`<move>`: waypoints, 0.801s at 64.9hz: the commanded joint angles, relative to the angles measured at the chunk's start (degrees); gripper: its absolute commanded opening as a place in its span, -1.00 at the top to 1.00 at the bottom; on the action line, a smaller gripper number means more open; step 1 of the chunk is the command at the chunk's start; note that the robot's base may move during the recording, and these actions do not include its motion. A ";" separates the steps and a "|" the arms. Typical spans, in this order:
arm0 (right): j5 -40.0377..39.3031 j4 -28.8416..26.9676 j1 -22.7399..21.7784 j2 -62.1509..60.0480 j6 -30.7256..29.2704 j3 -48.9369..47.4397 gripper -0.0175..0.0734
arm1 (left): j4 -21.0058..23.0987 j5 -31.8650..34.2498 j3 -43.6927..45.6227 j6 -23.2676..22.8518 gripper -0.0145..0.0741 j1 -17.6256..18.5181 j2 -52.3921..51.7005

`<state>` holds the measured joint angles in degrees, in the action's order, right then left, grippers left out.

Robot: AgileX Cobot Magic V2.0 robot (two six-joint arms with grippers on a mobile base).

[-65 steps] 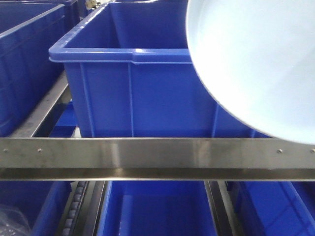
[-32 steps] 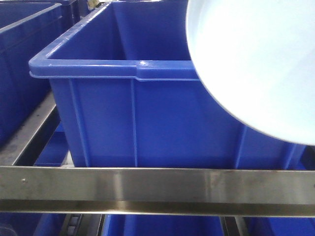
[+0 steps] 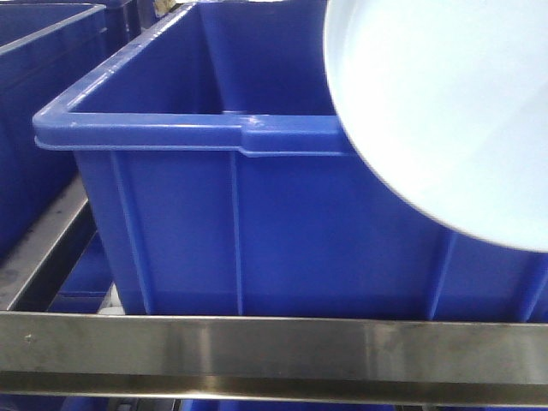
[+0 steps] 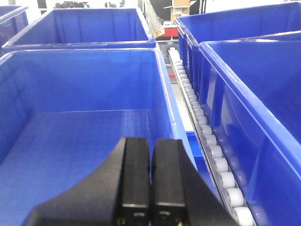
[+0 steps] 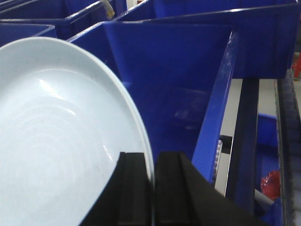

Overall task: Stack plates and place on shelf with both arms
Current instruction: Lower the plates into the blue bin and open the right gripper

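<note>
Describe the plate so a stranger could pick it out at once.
Start at the steel shelf rail and the blue crate behind it. Upper right, in front of that crate, hangs the plate, pinched at its rim by the right gripper: the only pale, round, glossy thing among blue boxes.

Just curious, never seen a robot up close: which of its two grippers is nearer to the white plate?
Right. The right gripper is clamped on the plate's rim. The left gripper is shut with nothing between its fingers, above a blue crate; no plate shows in its view.
</note>
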<state>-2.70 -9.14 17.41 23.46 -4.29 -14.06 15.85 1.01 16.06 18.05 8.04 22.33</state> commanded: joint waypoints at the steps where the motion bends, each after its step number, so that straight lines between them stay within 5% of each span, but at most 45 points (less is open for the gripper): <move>1: -8.77 0.21 -0.24 0.25 -0.18 -1.94 0.49 | 0.02 4.58 1.71 0.05 0.49 0.00 0.39; 26: -9.11 0.15 -0.18 3.26 0.00 -4.75 0.49 | 0.02 4.58 1.71 0.05 0.49 0.00 0.39; 52: -9.71 0.21 -0.18 29.25 -0.05 -22.29 0.49 | 0.02 4.58 1.71 0.05 0.49 0.00 0.39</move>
<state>-5.05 -9.14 17.41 47.51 -4.29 -31.14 15.85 1.01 16.06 18.05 8.04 22.33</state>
